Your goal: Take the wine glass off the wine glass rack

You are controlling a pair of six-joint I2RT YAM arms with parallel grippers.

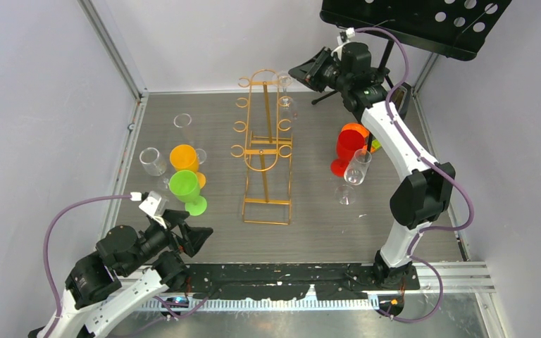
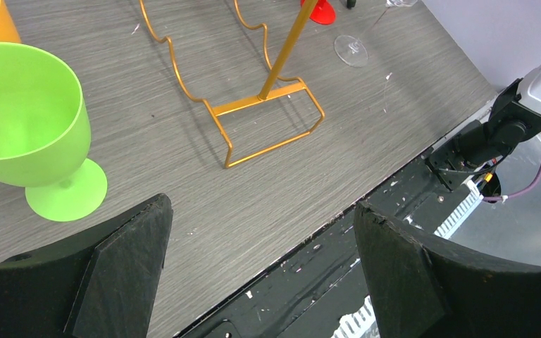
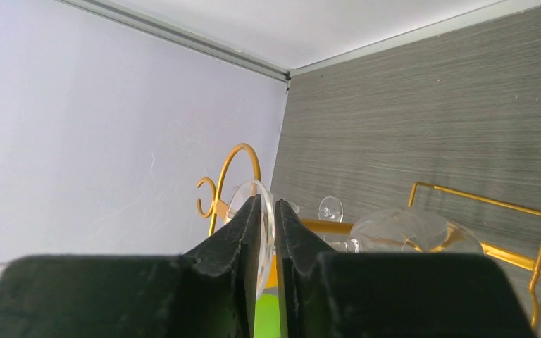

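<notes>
At the wine glass rack's [image 1: 266,151] top, near the table's [image 1: 310,225] far edge, right gripper [image 3: 268,201] pinches the empty wine glass's [image 3: 241,199] foot; left gripper [image 2: 262,208] gapes, empty.

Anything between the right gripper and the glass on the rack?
Nothing visible. The right gripper pinches the clear foot of the glass at the top of the rack; no wire crosses between them.
</notes>
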